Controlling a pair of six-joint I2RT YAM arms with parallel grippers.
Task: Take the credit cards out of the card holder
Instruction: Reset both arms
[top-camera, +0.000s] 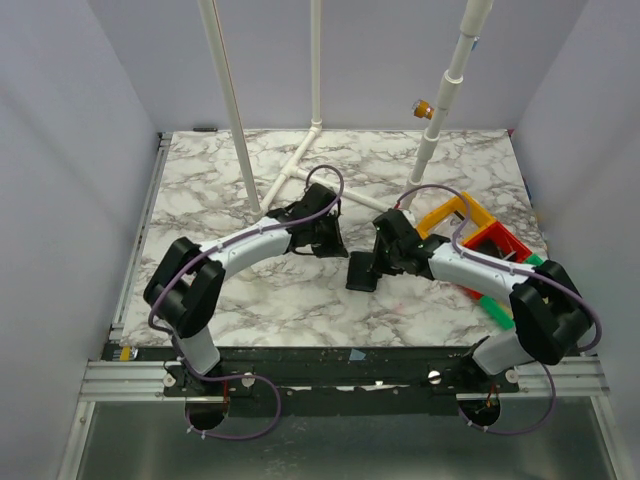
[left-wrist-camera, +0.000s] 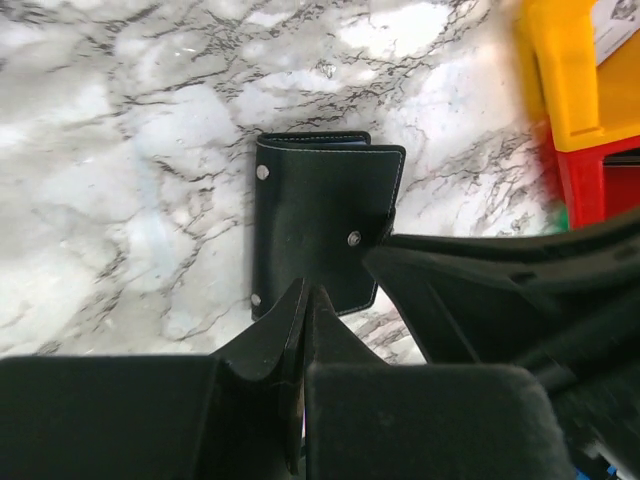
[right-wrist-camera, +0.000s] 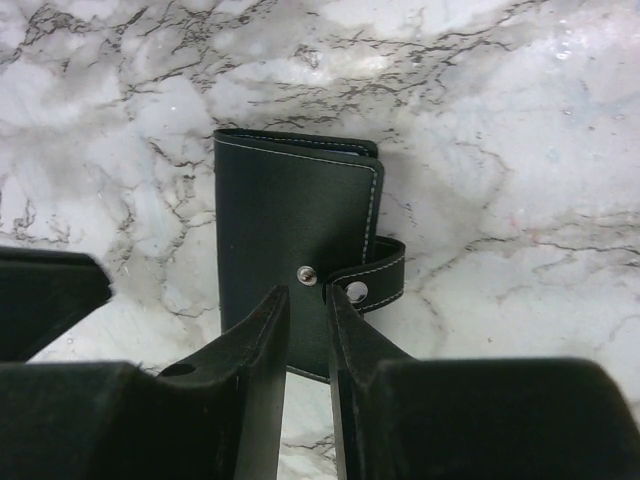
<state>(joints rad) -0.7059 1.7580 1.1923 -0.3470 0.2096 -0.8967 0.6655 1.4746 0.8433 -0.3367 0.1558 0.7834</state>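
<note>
The card holder (top-camera: 361, 272) is a black wallet lying closed on the marble table (top-camera: 240, 290), between my two grippers. It also shows in the left wrist view (left-wrist-camera: 315, 220) and in the right wrist view (right-wrist-camera: 290, 215). Its strap tab (right-wrist-camera: 375, 282) is unsnapped and sticks out to the side. No credit cards show; they are hidden inside. My left gripper (top-camera: 328, 240) (left-wrist-camera: 305, 288) is shut and empty, just off the wallet's near edge. My right gripper (top-camera: 382, 260) (right-wrist-camera: 308, 292) hovers over the wallet by the snap, its jaws a narrow gap apart with nothing between them.
Yellow (top-camera: 455, 215), red (top-camera: 497, 245) and green (top-camera: 497, 308) bins stand at the right, behind the right arm. A white pipe frame (top-camera: 300, 165) rises from the back of the table. The right gripper's finger (left-wrist-camera: 470, 275) crosses the left wrist view beside the wallet.
</note>
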